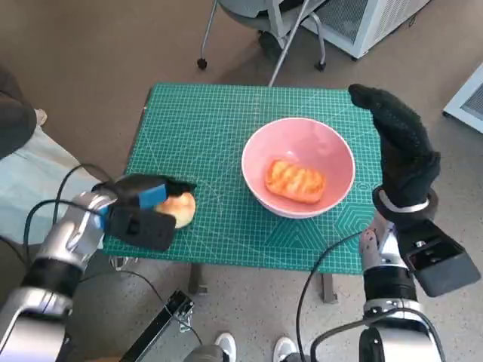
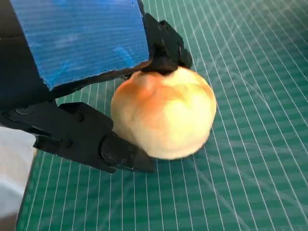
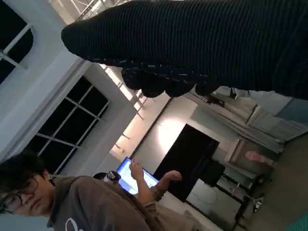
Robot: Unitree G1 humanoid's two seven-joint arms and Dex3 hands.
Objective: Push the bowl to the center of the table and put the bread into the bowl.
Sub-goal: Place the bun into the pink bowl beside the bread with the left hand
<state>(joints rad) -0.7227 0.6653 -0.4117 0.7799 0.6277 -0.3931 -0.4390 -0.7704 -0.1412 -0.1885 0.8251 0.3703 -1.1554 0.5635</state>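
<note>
A pink bowl (image 1: 302,138) stands on the green cutting mat (image 1: 196,128), a little right of the table's middle. One toasted, striped piece of bread (image 1: 295,180) lies inside it. At the table's front left edge my left hand (image 1: 143,200) grips a round pale bun (image 1: 182,207). In the left wrist view the bun (image 2: 163,113) sits between the black fingers (image 2: 103,144) of the left hand (image 2: 82,53), just above the mat. My gloved right hand (image 1: 400,143) is raised beside the bowl's right side with its fingers straight, holding nothing. The right wrist view shows the glove, a person and the room beyond.
A wheeled chair base (image 1: 264,30) and a white cabinet (image 1: 370,23) stand beyond the table's far edge. Someone's leg (image 1: 15,113) is at the left. A person (image 3: 62,202) shows in the right wrist view. Cables hang by the front edge.
</note>
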